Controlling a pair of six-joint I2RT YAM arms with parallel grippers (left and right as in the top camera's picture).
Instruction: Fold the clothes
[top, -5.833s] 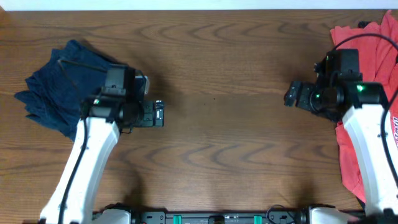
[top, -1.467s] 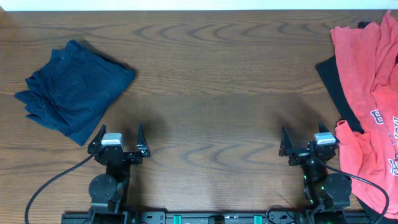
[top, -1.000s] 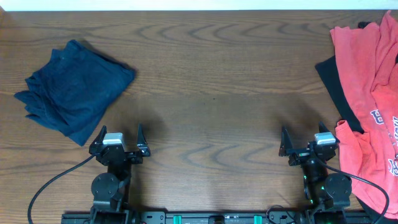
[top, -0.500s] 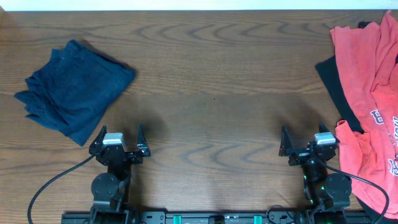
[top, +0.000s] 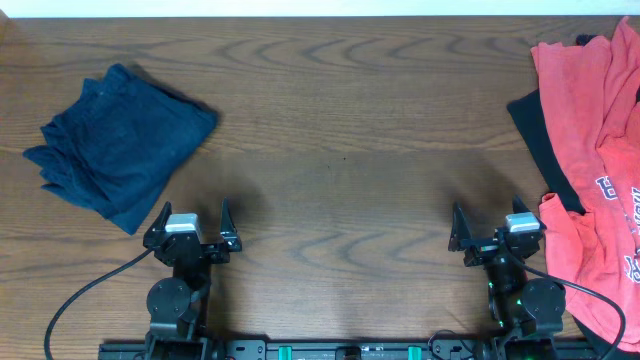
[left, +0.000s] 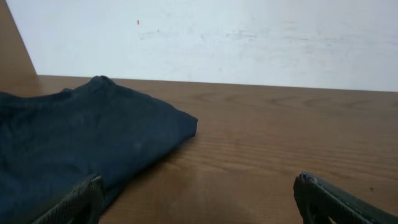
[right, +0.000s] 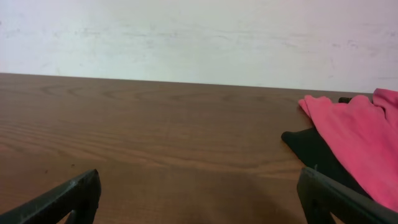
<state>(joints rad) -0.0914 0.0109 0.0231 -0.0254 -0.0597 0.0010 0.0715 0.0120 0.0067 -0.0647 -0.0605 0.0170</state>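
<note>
Folded dark navy shorts (top: 118, 142) lie at the table's left; they also show in the left wrist view (left: 74, 143). Coral-red printed T-shirts (top: 590, 150) are heaped at the right edge over a black garment (top: 535, 135); both show in the right wrist view, the red shirt (right: 360, 134) above the black garment (right: 314, 152). My left gripper (top: 192, 218) is open and empty near the front edge, below the shorts. My right gripper (top: 492, 220) is open and empty near the front edge, just left of the red heap.
The brown wooden table (top: 350, 150) stretches between the two piles. A pale wall (left: 217, 37) rises behind its far edge. Black cables trail from both grippers at the front.
Since the earliest frame both arms have pulled back from the garments to the front edge. Over the last 1.5 seconds almost nothing has moved.
</note>
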